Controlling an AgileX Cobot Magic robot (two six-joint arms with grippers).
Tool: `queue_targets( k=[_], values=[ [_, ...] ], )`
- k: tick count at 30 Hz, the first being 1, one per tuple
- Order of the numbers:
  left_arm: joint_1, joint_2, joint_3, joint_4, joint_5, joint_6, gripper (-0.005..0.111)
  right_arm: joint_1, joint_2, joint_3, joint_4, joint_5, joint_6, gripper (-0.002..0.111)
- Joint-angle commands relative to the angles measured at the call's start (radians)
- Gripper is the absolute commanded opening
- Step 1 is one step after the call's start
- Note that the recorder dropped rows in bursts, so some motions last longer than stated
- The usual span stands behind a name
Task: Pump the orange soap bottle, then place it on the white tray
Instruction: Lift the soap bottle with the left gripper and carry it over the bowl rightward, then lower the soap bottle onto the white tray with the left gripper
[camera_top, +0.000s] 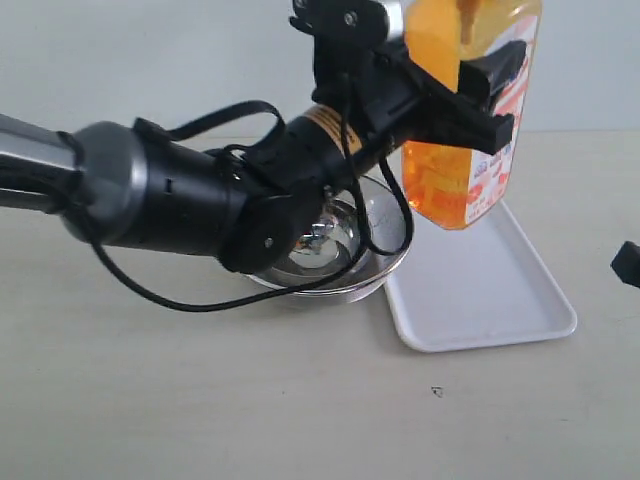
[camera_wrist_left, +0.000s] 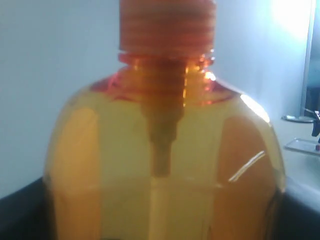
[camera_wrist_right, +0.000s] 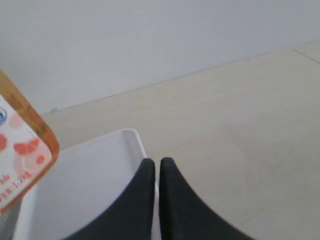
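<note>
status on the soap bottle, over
Left end effector shut on orange soap bottle. Bottle over white tray, not down. Right end effector shut, empty. Nothing blocking.

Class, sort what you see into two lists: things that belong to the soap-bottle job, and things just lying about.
Belongs to the job:
orange soap bottle
left gripper, clamped on the bottle
white tray
right gripper, shut and holding nothing

Just lying about:
steel strainer bowl, beside the tray

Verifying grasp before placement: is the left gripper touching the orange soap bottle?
Touching. Exterior view: the left gripper has its black fingers pressed against opposite sides of the orange soap bottle, with no gap.
</note>
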Motion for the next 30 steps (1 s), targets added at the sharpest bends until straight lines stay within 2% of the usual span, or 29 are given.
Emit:
queue_targets(
  k=[1,8,26,28,30],
  values=[
    [-0.025,0.079,-0.087,-0.004,-0.061,-0.015,0.005,-0.007,-0.009,0.005,0.11,-0.068,-0.03,0.0],
    [-0.042,0.176,-0.175,-0.004,-0.02,-0.015,0.005,-0.007,-0.009,0.005,0.109,-0.068,-0.039,0.0],
    [-0.042,0.249,-0.179,-0.012,-0.041,-0.015,0.005,-0.007,-0.009,0.005,0.075,-0.046,-0.037,0.0],
    [-0.04,0.249,-0.179,-0.012,-0.041,-0.015,0.01,-0.007,-0.009,0.005,0.075,-0.046,-0.037,0.0],
    [-0.04,0.249,-0.179,-0.012,-0.041,-0.015,0.021,-0.007,-0.009,0.005,0.075,-0.046,-0.037,0.0]
  ],
)
